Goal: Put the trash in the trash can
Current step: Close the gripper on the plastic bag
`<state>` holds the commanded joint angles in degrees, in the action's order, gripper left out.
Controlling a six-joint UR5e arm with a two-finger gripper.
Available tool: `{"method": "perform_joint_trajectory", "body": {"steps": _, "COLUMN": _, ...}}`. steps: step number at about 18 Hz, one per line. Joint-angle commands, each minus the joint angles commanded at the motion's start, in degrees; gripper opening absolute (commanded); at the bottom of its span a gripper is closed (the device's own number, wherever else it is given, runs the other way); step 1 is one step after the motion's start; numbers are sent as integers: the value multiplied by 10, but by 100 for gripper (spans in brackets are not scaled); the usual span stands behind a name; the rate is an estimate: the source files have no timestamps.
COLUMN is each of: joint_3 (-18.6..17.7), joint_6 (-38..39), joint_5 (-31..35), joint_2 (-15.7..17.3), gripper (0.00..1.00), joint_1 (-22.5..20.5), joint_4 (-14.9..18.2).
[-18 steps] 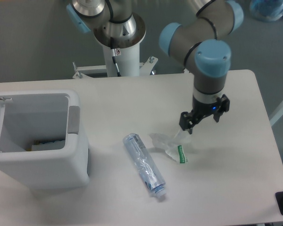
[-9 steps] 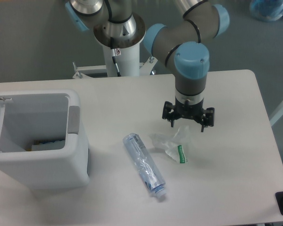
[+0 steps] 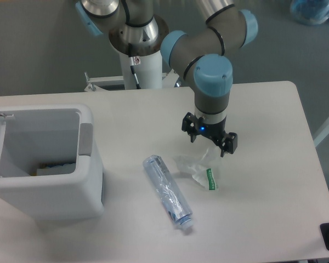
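My hand (image 3: pixel 209 140) hangs wide open over the wrapper (image 3: pixel 198 167); I'd centre above its bunched middle, then descend straight.

Your arm (image 3: pixel 208 41) reaches in from twelve o'clock, elbow bent, and the blue-capped wrist (image 3: pixel 213 76) points straight down. Your gripper (image 3: pixel 209 138) hangs below it with the jaws spread wide, one finger (image 3: pixel 188 125) out toward ten o'clock, the other (image 3: pixel 231 145) toward four. Nothing sits between them. A small blue light glows on the gripper body.
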<state>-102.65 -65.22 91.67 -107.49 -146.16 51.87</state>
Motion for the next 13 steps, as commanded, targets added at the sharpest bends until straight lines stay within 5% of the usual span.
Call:
{"method": "perform_joint_trajectory", "body": {"steps": 3, "joint_3": -7, "joint_6": 0, "joint_5": 2, "joint_2": -10, "gripper": 95, "joint_1": 1, "joint_4": -13}}
{"method": "perform_joint_trajectory", "body": {"steps": 7, "joint_3": -11, "joint_6": -1, "joint_5": 2, "joint_2": -6, "gripper": 6, "joint_1": 1, "joint_4": -11}}
{"method": "perform_joint_trajectory", "body": {"steps": 8, "joint_3": -14, "joint_6": -1, "joint_5": 0, "joint_2": -6, "gripper": 0, "joint_1": 0, "joint_4": -9}}
{"method": "perform_joint_trajectory", "body": {"steps": 13, "joint_3": -16, "joint_6": 0, "joint_5": -4, "joint_2": -1, "gripper": 0, "joint_1": -3, "joint_4": 0}}
